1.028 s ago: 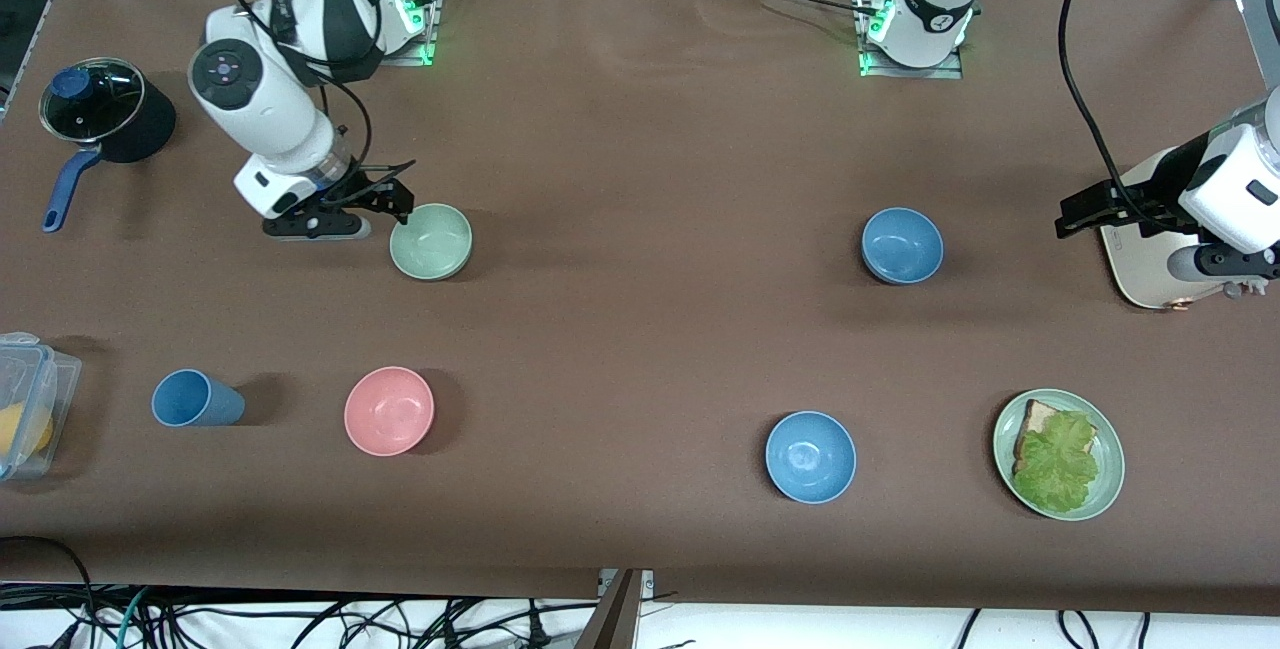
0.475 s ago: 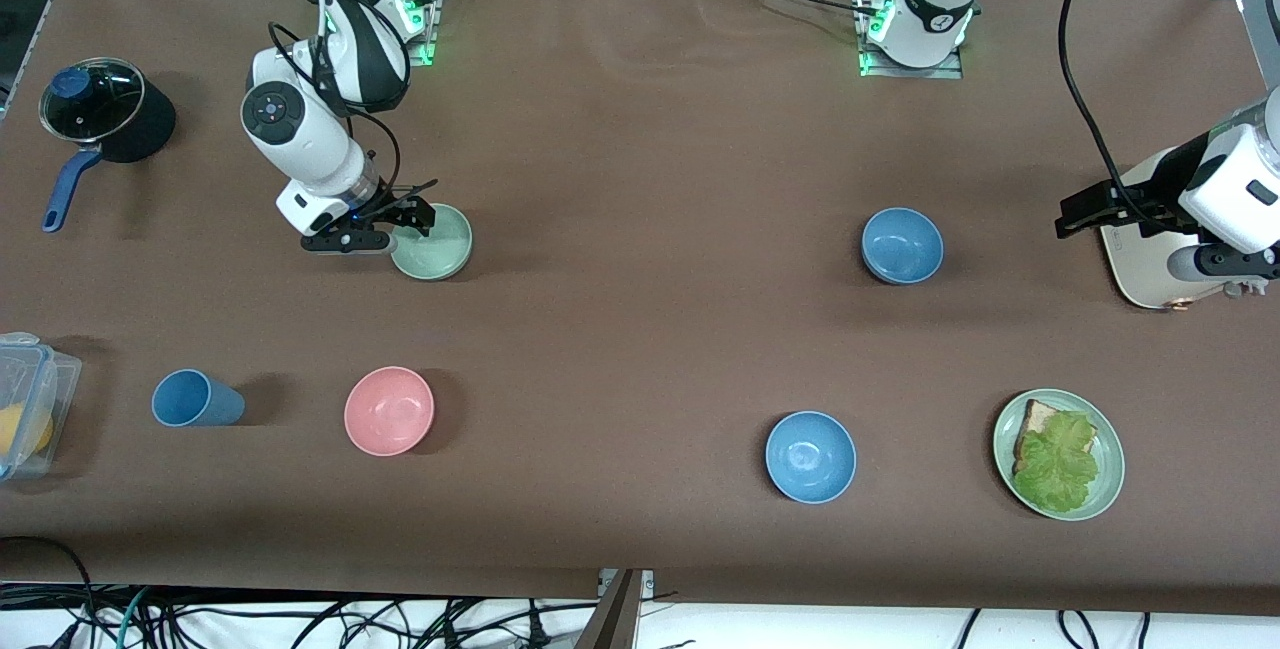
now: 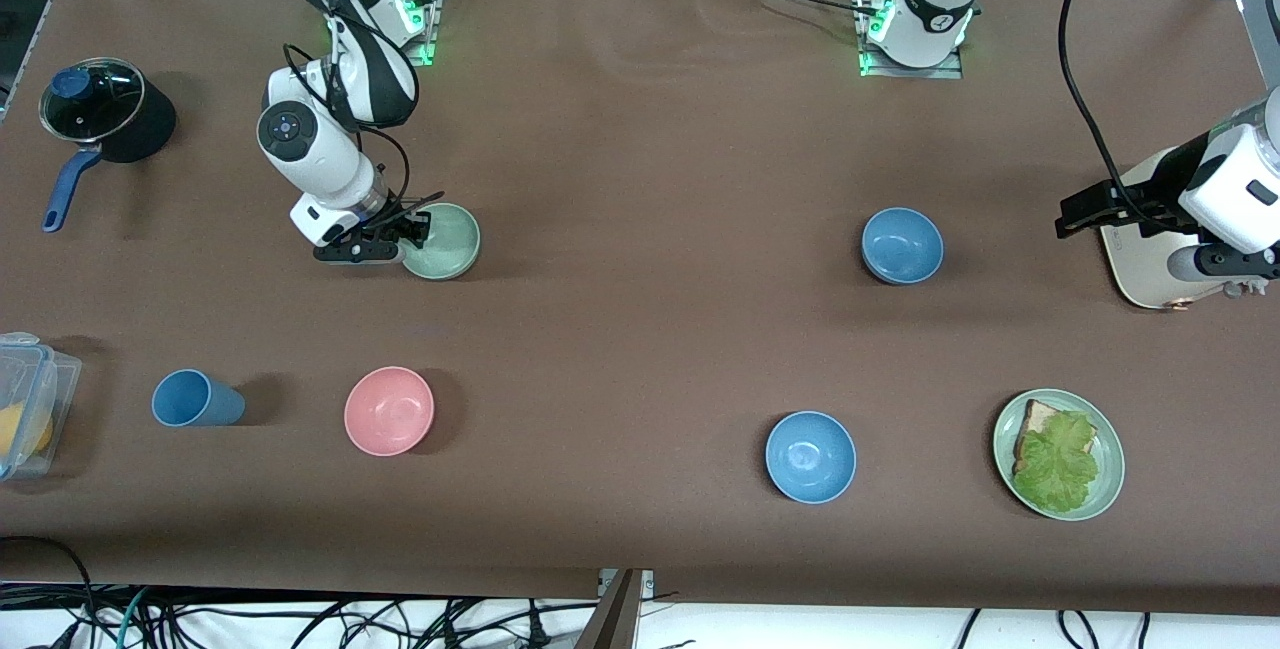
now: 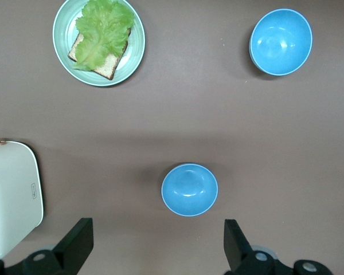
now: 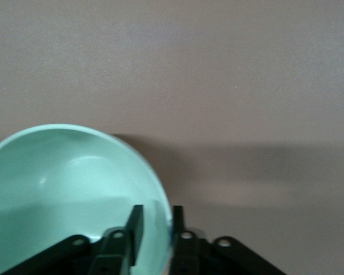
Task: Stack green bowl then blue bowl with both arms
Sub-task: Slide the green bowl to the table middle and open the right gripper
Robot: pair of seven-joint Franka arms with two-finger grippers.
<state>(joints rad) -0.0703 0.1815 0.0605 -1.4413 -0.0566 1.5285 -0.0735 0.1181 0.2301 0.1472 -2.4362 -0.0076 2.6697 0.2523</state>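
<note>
On the brown table [image 3: 640,349] your right gripper [image 3: 412,232] is down at the green bowl [image 3: 447,241], near the right arm's base, with its fingers closing on the bowl's rim, one inside and one outside. Your left gripper [image 3: 1075,216] waits wide open and empty, over the table beside the white appliance [image 3: 1140,264]. The blue bowl [image 3: 902,245] sits near it, toward the left arm's end.

White arms [image 3: 310,154], black fingers [image 5: 135,226], black cables
</note>
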